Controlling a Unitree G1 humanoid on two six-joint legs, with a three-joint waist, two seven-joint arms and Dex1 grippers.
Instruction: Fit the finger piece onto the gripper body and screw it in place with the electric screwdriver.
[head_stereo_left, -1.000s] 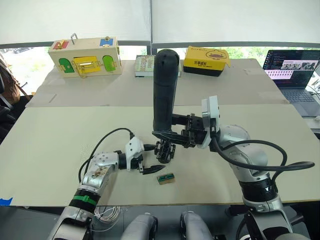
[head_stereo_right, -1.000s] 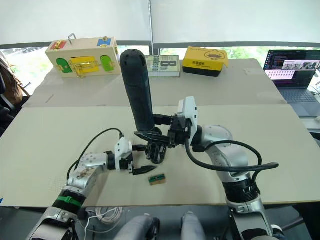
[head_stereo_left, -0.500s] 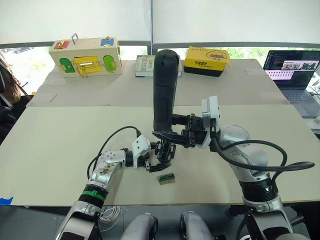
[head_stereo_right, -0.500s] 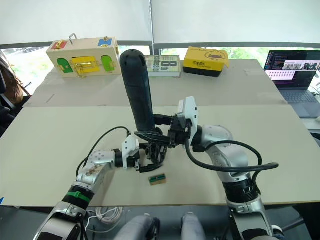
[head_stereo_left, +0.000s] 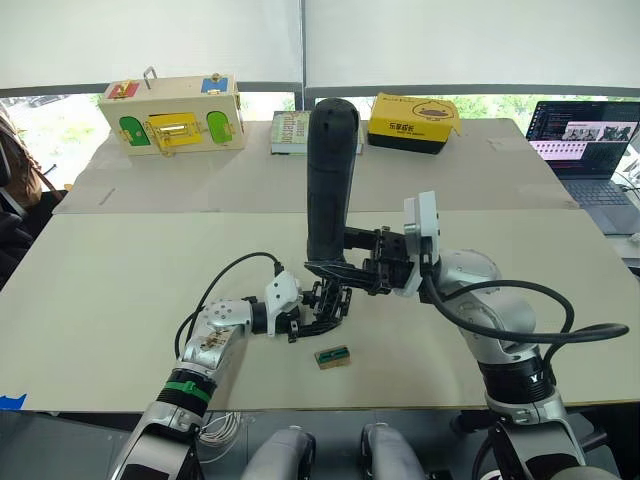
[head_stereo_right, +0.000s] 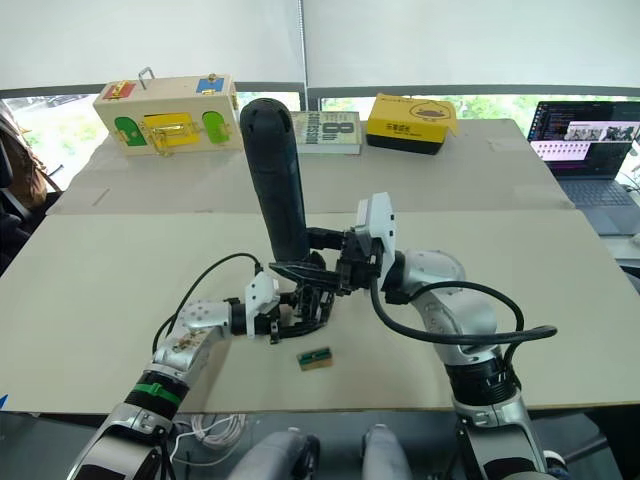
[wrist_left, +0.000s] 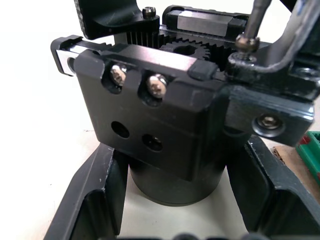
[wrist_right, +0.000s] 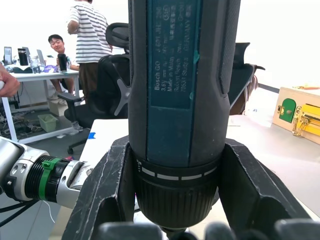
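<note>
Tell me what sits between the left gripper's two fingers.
The gripper body sits between the left gripper's fingers, its rounded base on the table; the left wrist view shows this.

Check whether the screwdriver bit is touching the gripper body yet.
Touching. In the left wrist view the screwdriver bit's tip sits on a screw head atop the gripper body, with no gap visible.

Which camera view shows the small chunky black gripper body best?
The left wrist view: the small chunky black gripper body is close up there, with its two screws, gear teeth and rounded base plain between the left gripper's fingers. In both eye views it is only a small dark shape under the screwdriver.
</note>
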